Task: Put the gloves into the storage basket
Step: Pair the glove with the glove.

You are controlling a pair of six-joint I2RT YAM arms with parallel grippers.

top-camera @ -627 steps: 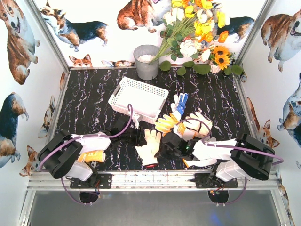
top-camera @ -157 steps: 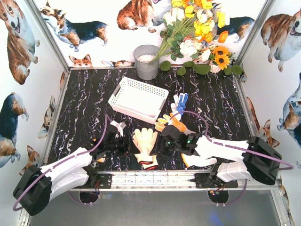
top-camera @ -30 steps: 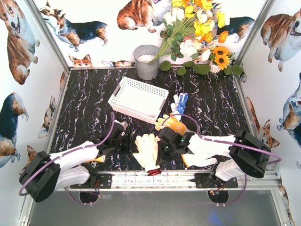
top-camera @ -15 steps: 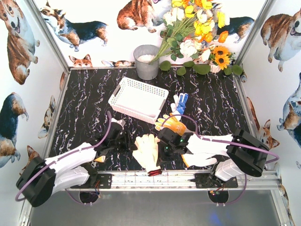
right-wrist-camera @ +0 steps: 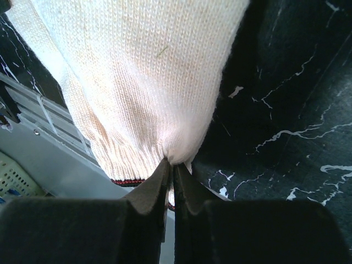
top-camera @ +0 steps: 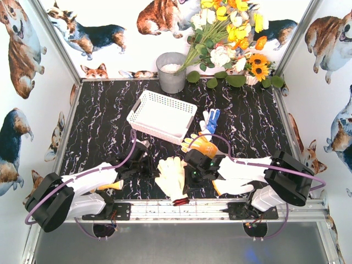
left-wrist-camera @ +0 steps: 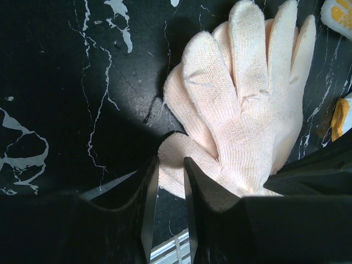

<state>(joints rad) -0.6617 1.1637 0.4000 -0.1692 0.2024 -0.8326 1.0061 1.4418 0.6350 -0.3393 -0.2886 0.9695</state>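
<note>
A cream glove with a red cuff [top-camera: 171,175] lies at the table's front edge, fingers pointing away. My right gripper [top-camera: 190,177] is shut on its right edge near the cuff; the right wrist view shows the knit [right-wrist-camera: 137,71] pinched at my right gripper [right-wrist-camera: 170,162]. My left gripper [top-camera: 149,165] is at the glove's left side. In the left wrist view its jaws [left-wrist-camera: 169,162] stand narrowly apart with the thumb of the glove [left-wrist-camera: 247,126] at their tips. The white lattice basket [top-camera: 144,98] stands behind, empty.
A white glove with a blue palm [top-camera: 210,117] and a yellow-orange glove [top-camera: 199,144] lie behind my right arm. An orange-yellow glove [top-camera: 113,186] lies under my left arm, a white one [top-camera: 223,190] under my right. A grey bucket [top-camera: 171,72] and flowers [top-camera: 231,38] stand at the back.
My left gripper has edged a little toward the cream glove's thumb side. My right gripper has shifted a little and turned; the glove lies in much the same place.
</note>
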